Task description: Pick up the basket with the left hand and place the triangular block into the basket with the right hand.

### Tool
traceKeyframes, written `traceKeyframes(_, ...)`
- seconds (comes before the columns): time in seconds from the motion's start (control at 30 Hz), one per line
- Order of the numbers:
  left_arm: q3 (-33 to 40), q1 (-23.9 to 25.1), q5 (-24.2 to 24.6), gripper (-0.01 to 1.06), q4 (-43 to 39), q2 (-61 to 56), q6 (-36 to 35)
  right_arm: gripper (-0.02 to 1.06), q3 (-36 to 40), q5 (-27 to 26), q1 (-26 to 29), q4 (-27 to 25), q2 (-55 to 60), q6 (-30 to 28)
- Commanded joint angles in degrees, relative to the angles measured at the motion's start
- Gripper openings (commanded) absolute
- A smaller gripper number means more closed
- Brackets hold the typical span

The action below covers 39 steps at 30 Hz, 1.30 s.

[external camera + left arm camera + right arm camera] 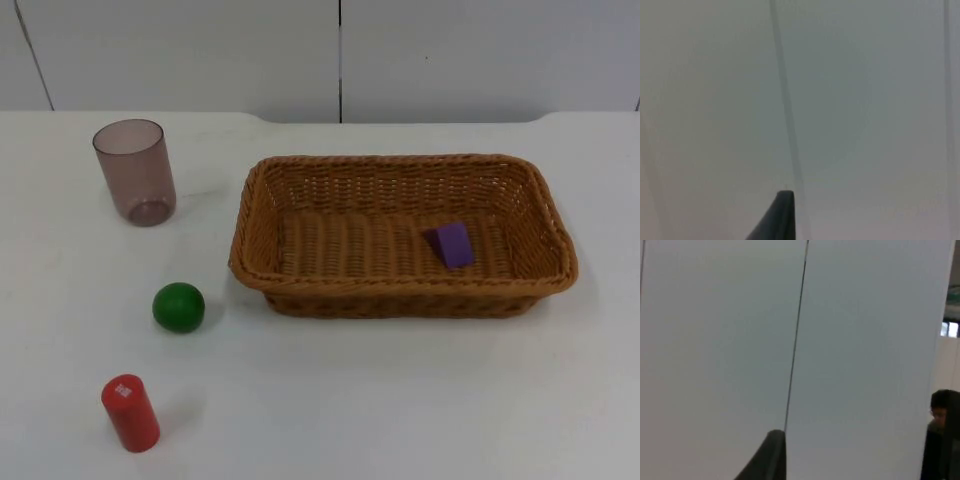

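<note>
Block (455, 243) (purple, triangular) lies inside basket (258, 215); gripper states cannot tell.

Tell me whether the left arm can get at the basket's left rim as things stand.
Probably yes: the basket sits on the table with its left rim unobstructed; the cup and green ball stand apart from it.

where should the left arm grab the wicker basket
Probably the wicker basket by its left short rim, coming from above on the left side: the rolled edge is thin enough to pinch, and the purple triangular block lies well to the right.
</note>
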<state>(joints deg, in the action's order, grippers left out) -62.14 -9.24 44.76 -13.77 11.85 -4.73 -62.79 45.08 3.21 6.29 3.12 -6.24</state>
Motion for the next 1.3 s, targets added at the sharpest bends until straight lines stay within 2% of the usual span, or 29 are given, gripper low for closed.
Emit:
traceKeyframes(0.0, -1.30, 4.04, 1.72, 1.05, 0.78, -3.68, 4.73, 1.05, -0.54, 1.22, 0.92, -2.64, -1.93, -1.10)
traceKeyframes(0.03, -1.81, 6.86, 2.40, 1.05, 1.88, -5.12, 7.25, 1.05, -1.04, 2.11, 1.03, -4.12, -2.52, -2.44)
traceKeyframes(0.1, -2.11, 8.21, 2.37, 1.05, 4.78, -6.51, 8.52, 1.05, -1.47, 2.83, 1.03, -5.44, -2.78, -4.00)
traceKeyframes(0.23, -2.29, 8.71, 2.41, 1.05, 10.34, -9.67, 13.24, 1.05, -3.51, 5.30, 0.93, -7.96, -3.03, -7.78)
traceKeyframes(0.43, -2.13, 8.71, 7.02, 1.05, 10.38, -11.85, 13.39, 1.05, -4.07, 7.30, 0.75, -8.09, -3.12, -7.74)
traceKeyframes(0.53, -2.80, 8.71, 8.28, 1.05, 10.38, -11.85, 13.27, 1.05, -4.55, 10.69, 0.75, -9.01, -3.12, -8.46)
traceKeyframes(0.7, -2.83, 8.71, 8.48, 1.05, 11.16, -11.85, 13.27, 1.05, -4.55, 11.72, -1.16, -9.62, -3.12, -9.03)
traceKeyframes(0.87, -2.47, 8.71, 8.62, 1.05, 11.91, -11.85, 13.27, 1.05, -4.55, 15.66, -3.26, -9.44, -3.12, -8.17)
traceKeyframes(1.0, -0.99, 8.71, 8.62, 1.05, 12.03, -11.85, 13.12, 1.05, -3.12, 15.01, -6.15, -9.53, -3.12, -8.17)
traceKeyframes(1.27, -0.33, 8.71, 9.03, 1.05, 12.70, -11.85, 11.94, 1.05, -0.38, 15.61, -7.14, -9.40, -3.12, -7.90)
